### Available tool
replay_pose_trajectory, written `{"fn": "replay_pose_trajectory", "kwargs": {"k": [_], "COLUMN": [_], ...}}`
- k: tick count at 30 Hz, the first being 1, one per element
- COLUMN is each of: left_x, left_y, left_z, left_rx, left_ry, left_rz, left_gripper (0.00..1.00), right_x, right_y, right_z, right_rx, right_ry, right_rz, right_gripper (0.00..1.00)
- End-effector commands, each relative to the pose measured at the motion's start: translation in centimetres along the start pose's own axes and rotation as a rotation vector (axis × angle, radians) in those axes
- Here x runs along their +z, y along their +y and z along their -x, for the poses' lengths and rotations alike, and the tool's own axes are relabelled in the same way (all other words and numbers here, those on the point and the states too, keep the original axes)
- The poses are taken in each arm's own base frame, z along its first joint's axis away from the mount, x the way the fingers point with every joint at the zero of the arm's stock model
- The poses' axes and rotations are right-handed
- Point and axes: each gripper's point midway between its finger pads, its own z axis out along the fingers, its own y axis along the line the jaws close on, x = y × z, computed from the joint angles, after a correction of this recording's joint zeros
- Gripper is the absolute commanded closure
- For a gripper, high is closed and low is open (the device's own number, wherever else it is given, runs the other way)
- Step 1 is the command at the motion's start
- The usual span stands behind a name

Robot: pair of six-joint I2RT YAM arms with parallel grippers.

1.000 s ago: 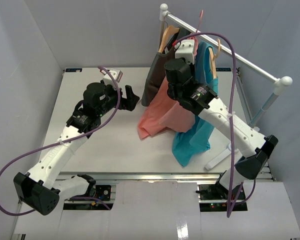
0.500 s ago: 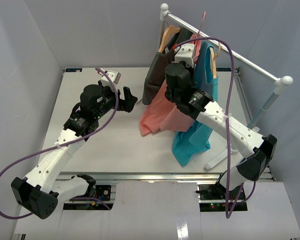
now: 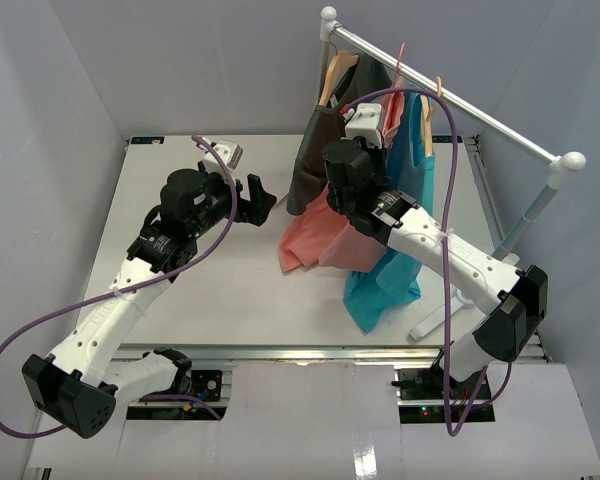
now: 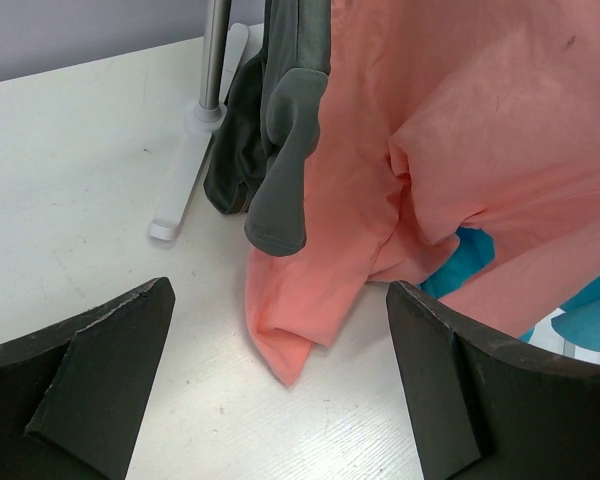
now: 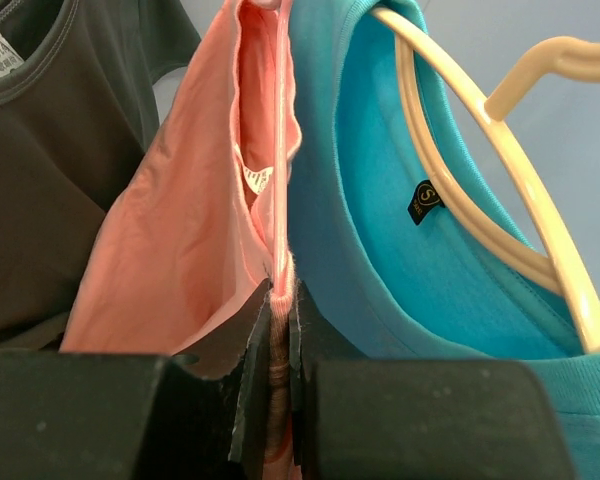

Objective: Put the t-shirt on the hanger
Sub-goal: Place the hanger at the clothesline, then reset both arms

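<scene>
Right hand (image 5: 280, 300): clenched on the hanger (image 5: 281, 150), at the t-shirt (image 3: 325, 235) collar.
T-shirt: hangs between the grey shirt (image 3: 308, 165) and the teal shirt (image 3: 385, 280), under the rail (image 3: 480, 115).
Left hand (image 3: 258, 196): released, empty, facing the t-shirt.

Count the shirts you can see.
3. The dark grey shirt hangs at the rail's left end, the pink t-shirt is in the middle, the teal shirt on the right. The right arm may hide more.
</scene>
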Motion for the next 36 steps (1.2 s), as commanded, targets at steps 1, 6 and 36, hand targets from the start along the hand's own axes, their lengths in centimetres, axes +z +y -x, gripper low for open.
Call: {"fn": "replay_pose_trajectory", "kwargs": {"k": [1,6,36], "left_x": [0.0,0.1,-3.1], "left_y": [-0.2,-0.5,-8.7], "left_z": [-0.3,-0.1,-3.7], "left_rx": [-0.004,-0.015,-0.119], "left_ry": [0.006,0.005,-0.033], "left_rz": [-0.013,-0.028,-0.297], "left_gripper": [0.02,0.02,0.02], "right_x": [0.1,0.0,-15.3], "right_y": [-1.3,-1.2,5.0], "right_z": [1.0,1.2,2.9], "right_rx": [0.12,0.104,0.037], "right_ry": [-0.016,-0.012,-0.024], "right_rz": [-0.049,-0.025,1.086], "right_gripper": [0.89,0.65,0.01]}}
